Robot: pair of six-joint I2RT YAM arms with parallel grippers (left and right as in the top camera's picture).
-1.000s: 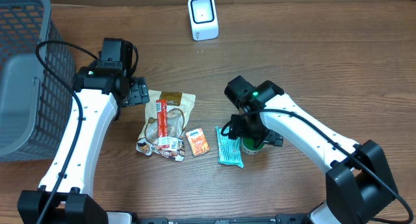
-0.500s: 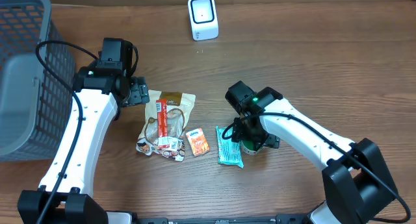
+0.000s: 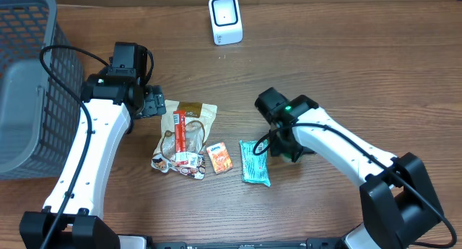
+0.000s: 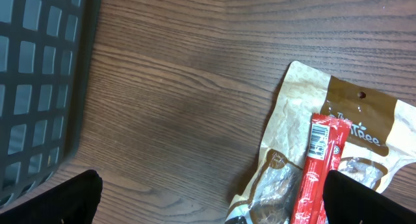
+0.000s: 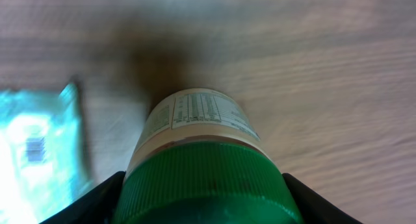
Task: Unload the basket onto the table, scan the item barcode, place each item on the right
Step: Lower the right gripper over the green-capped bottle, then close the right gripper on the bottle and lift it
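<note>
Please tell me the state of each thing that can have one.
bottle, capped, gripped at the cap
right gripper, shut on bottle
left gripper, open, empty
teal packet, lying flat
brown pouch, lying flat under red stick
scanner, standing upright

I have a wooden table (image 3: 346, 68) in view, and I take the brown snack pouch (image 3: 189, 123) lying flat on it as my marker. A small orange packet (image 3: 219, 157) lies just to the right of the pouch. A teal packet (image 3: 255, 162) lies to its right, with a green-capped bottle (image 5: 201, 117) just beyond that. The white barcode scanner (image 3: 225, 19) stands well behind the pouch, and a grey mesh basket (image 3: 29, 76) sits well off to its left.
</note>
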